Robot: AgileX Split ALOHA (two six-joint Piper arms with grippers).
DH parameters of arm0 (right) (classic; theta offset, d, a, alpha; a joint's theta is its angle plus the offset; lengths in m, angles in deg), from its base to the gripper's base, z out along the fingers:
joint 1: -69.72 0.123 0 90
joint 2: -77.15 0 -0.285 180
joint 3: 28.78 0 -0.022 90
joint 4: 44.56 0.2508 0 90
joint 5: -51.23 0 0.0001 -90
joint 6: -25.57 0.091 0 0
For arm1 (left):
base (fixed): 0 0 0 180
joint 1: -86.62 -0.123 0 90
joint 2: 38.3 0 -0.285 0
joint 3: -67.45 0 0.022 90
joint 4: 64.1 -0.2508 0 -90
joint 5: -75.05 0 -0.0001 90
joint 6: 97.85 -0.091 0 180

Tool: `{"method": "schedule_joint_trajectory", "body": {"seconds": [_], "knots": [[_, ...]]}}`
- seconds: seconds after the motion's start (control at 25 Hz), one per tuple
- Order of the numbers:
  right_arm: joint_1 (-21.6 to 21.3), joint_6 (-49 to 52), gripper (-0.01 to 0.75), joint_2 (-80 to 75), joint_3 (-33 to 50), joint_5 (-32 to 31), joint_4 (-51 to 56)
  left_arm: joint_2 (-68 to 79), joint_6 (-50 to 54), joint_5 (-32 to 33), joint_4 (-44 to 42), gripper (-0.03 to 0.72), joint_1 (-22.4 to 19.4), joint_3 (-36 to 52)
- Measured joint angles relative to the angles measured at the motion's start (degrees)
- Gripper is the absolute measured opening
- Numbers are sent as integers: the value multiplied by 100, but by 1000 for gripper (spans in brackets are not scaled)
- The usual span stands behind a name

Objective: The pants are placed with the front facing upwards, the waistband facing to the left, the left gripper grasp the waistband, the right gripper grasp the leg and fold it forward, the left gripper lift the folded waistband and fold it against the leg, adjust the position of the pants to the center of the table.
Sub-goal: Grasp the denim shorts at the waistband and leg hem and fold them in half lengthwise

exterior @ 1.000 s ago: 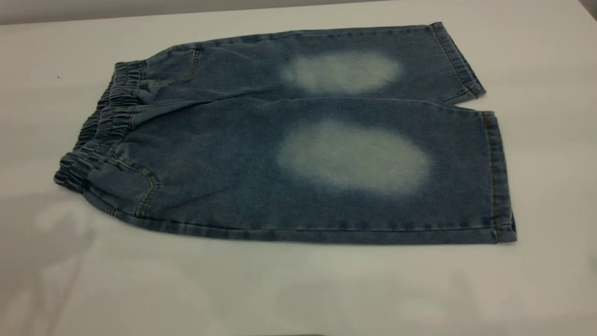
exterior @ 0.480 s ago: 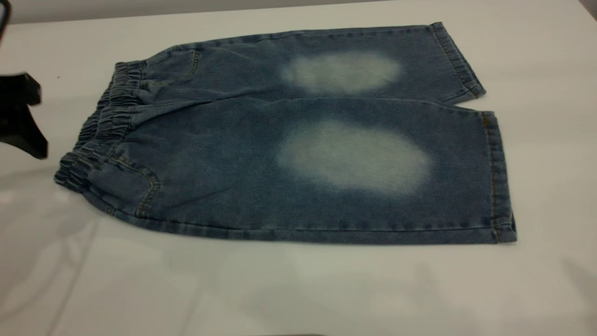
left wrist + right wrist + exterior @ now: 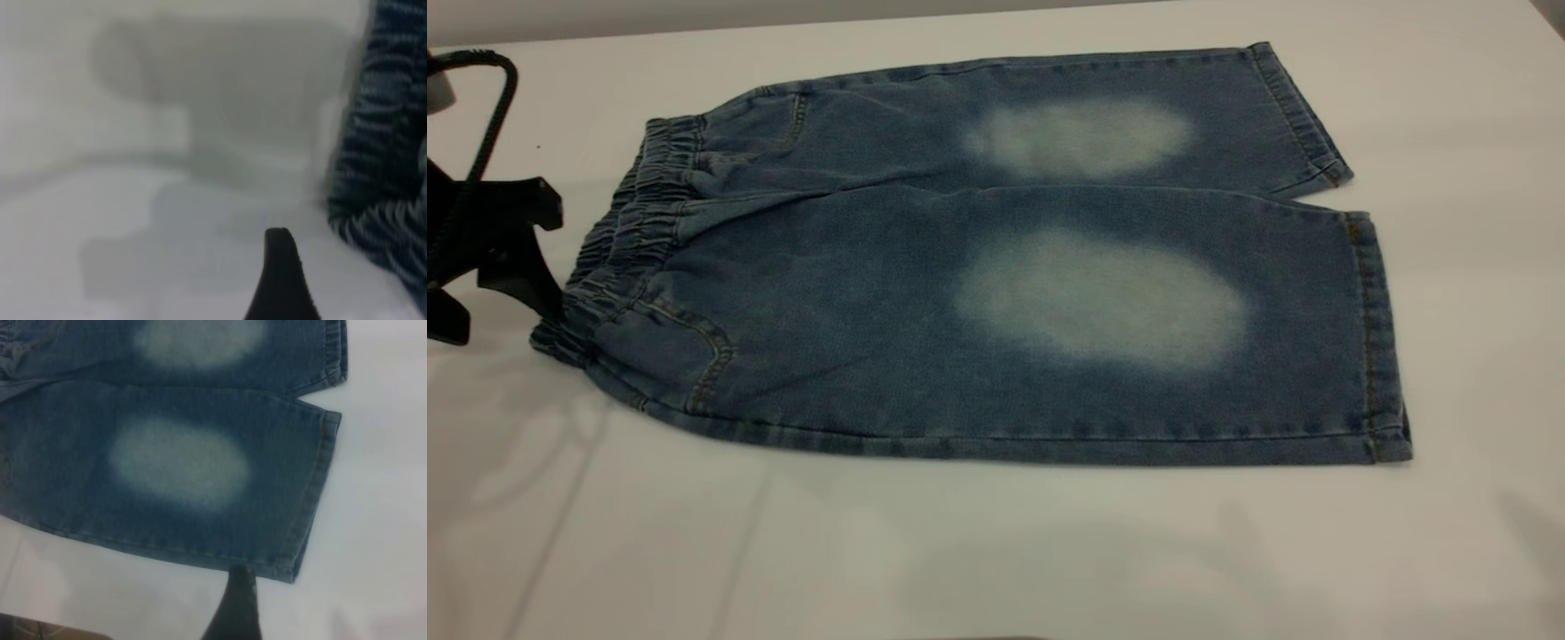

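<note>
Pants [image 3: 978,267] lie flat on the white desk [image 3: 996,551], toward its far edge, waistband [image 3: 618,244] pointing to the desk's left edge, leg hems toward the right edge. Wide bare desk along the near edge and right of the hems. Left pincer [image 3: 503,284] at the left edge, just beside the waistband's near corner, fingers spread apart, nothing held. Right pincer [image 3: 233,607]: one finger shows, near the near leg [image 3: 187,473] hem corner; opening cannot be told.

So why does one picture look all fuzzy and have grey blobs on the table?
Left wrist view: soft and smeared, with grey shadows on the table beside the waistband. Exterior view: pants sharp, faint shadows near the front edge. Right wrist view: slightly soft.
</note>
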Motion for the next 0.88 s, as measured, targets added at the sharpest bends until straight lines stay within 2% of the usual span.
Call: {"method": "schedule_joint_trajectory", "body": {"seconds": [0.64, 0.76, 0.88], "knots": [[0, 0, 591, 0, 0, 0, 3, 796, 124, -252, 62, 456, 0, -249], [0, 0, 591, 0, 0, 0, 3, 857, 218, -285, 101, 396, 5, -263], [0, -28, 591, 0, 0, 7, 3, 892, 307, -453, 126, 260, 30, -270]]}}
